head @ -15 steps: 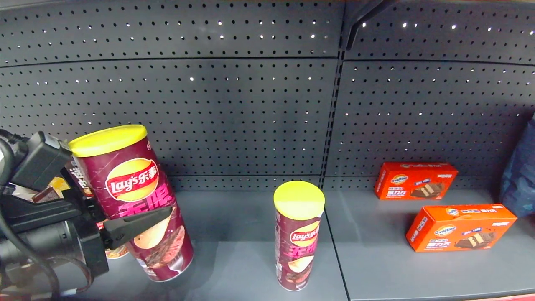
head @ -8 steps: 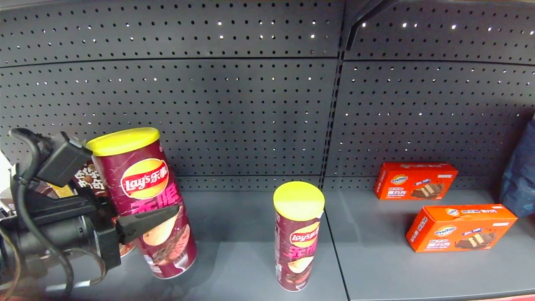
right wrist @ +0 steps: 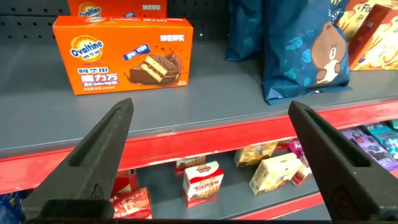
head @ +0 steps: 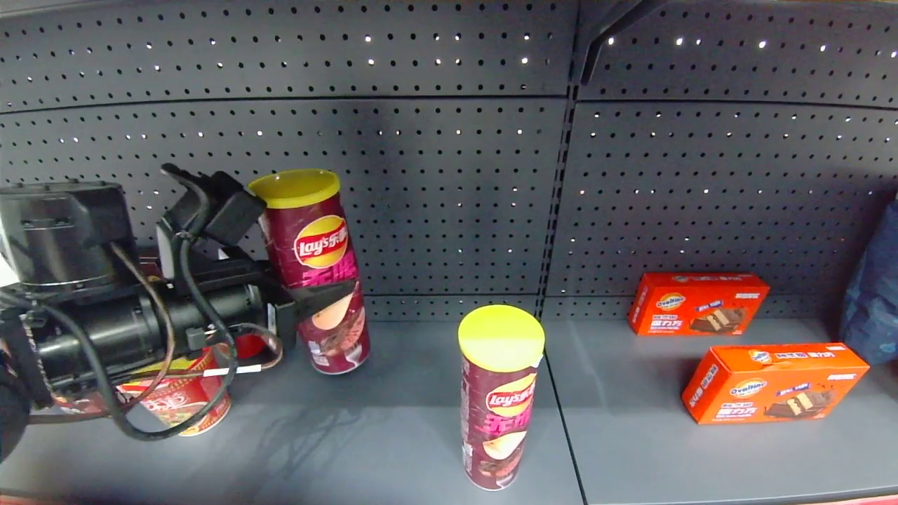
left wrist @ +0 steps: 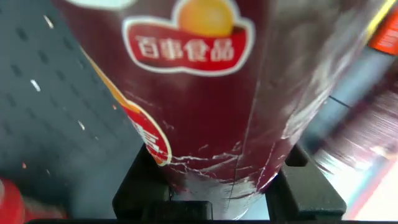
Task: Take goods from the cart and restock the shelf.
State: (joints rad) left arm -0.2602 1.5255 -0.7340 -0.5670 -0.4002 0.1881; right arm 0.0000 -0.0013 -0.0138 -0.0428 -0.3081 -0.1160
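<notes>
1. the left tool pinches the held chip can low on its body. one finger crosses the can's front and the other is hidden behind it.
2. this can tilts, its yellow lid leaning towards the left arm, close to the pegboard back. its base is at the rear of the shelf, but whether it touches cannot be told.
3. in the left wrist view the can is cut off at the top, with the black fingers pressed on either side of it.
4. a red cup stands on the shelf, partly hidden behind the left arm's cables.
5. a blue bag is cut off by the head view's right edge.
6. the right tool has its fingers spread wide, in front of the shelf's red edge, near an orange box.
7. counts: two chip cans, one held and one standing chip can upright near the front; two orange boxes, the rear orange box and the front orange box, lying apart; two cups; two bags.
</notes>
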